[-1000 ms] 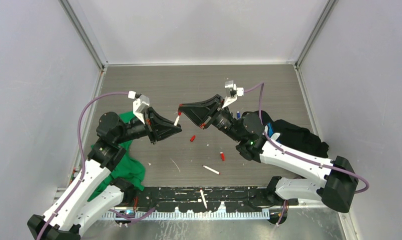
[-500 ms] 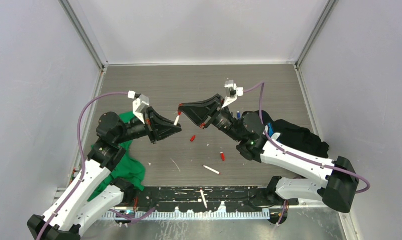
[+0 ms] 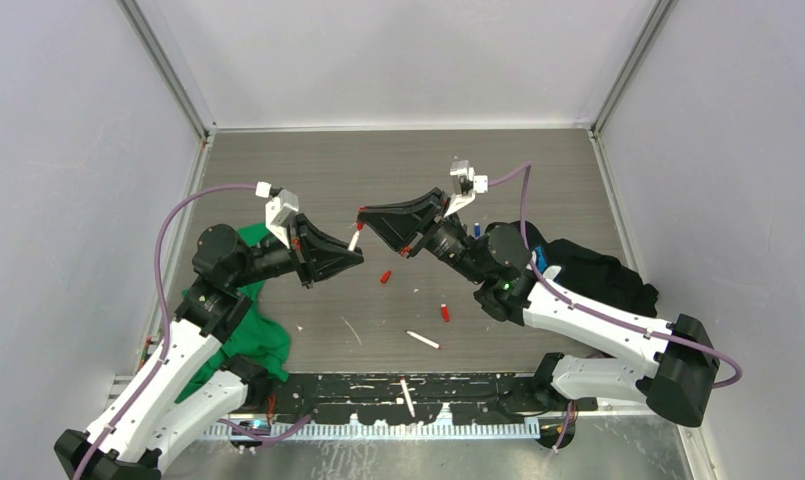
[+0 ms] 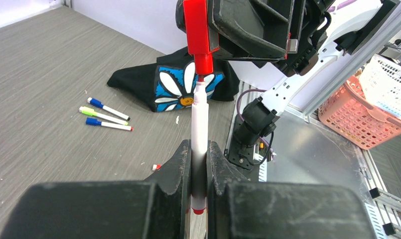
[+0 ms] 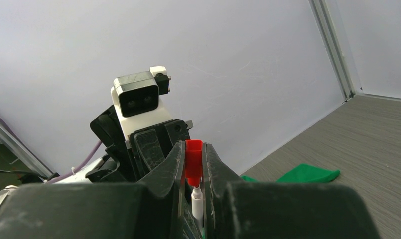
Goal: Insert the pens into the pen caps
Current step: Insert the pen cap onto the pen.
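While the left gripper (image 4: 199,152) pinches the white pen (image 4: 199,114), surely light, stiff and slick, low on its barrel above the middle of the tabletop (image 3: 308,170), the right gripper (image 5: 194,152) clamps the red cap (image 4: 197,30), its mouth just meeting the tip.

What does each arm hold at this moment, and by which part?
The left jaws are shut on a white pen, at its rear part near the red end; the right jaws pinch a red cap by its sides.
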You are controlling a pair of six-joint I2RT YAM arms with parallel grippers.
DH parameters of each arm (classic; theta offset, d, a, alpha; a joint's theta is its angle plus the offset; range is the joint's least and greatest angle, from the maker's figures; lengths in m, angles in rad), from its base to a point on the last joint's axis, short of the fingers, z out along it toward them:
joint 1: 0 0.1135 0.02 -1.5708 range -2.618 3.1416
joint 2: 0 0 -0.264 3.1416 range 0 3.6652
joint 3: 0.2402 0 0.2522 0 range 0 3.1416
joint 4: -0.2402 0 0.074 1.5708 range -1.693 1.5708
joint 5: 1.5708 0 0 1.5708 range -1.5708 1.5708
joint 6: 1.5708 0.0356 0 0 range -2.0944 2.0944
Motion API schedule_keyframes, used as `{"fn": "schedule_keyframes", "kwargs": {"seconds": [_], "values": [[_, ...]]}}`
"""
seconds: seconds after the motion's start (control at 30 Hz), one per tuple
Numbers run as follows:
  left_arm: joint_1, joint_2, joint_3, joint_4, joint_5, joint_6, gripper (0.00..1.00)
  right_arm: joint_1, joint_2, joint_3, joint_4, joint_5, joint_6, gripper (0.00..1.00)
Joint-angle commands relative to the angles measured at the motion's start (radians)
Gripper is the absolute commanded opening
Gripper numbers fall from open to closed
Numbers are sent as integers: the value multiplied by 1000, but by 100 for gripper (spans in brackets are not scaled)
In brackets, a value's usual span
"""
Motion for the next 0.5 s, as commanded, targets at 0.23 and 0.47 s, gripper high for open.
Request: {"fn": "schedule_keyframes", "kwargs": {"seconds": [0.23,0.47], "values": [[5,-20,9,61,-4,12,0,6,-20,45,20,-5,-15,1],[6,-21,9,60,-9,15,0,6,-34,12,8,-25,4,1]]}}
